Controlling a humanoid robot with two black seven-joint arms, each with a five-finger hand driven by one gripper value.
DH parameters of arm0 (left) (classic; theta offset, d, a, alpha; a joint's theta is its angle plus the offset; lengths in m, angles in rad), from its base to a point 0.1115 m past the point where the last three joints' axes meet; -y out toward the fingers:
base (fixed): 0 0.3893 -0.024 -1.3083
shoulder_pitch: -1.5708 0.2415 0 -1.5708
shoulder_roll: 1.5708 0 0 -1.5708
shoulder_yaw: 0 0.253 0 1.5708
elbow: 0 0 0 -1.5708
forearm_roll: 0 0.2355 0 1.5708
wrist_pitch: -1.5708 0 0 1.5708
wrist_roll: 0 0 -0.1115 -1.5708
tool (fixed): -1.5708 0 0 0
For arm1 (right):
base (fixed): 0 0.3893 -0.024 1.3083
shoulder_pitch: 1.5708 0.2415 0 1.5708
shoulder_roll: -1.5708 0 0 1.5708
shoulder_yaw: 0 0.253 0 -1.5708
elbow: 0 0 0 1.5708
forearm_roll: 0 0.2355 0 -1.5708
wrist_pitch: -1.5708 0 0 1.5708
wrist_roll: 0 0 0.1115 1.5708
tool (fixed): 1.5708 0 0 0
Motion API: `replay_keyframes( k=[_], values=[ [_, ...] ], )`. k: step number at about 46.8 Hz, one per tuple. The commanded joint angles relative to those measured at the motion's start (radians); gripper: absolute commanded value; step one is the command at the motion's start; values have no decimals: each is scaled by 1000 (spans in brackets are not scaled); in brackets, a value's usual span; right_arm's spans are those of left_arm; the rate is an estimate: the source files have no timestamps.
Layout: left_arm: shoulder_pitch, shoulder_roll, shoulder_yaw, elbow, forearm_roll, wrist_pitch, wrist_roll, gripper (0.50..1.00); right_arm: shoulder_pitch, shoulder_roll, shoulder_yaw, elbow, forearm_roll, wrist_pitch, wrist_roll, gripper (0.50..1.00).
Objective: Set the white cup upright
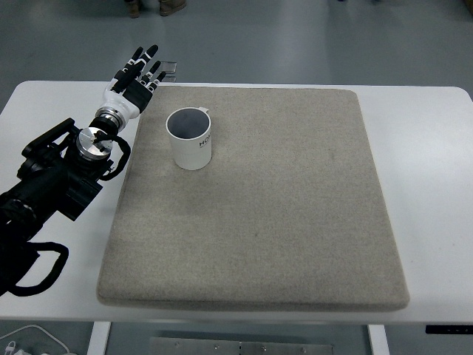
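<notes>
You had the white cup (191, 138) standing upright, mouth up, on the grey felt mat (281, 222), toward the table's (425, 163) far left corner. Dark lettering showed on its near side, and its handle peeked out at the far rim. Your left hand (133, 81) hung near the far left corner of the mat, just left of the cup and clear of it, fingers (148, 59) stretched out and holding nothing. The black left arm (59, 177) ran in along the table's left edge.
</notes>
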Motion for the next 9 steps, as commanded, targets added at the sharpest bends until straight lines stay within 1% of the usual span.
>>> replay_keyframes(
  k=[1, 9],
  values=[
    [0, -1, -12, 0, -4, 0, -2, 994, 0, 0, 0, 0, 0, 0, 0, 930],
    [0, -1, -18, -3, -4, 0, -2, 994, 0, 0, 0, 0, 0, 0, 0, 930]
  ],
)
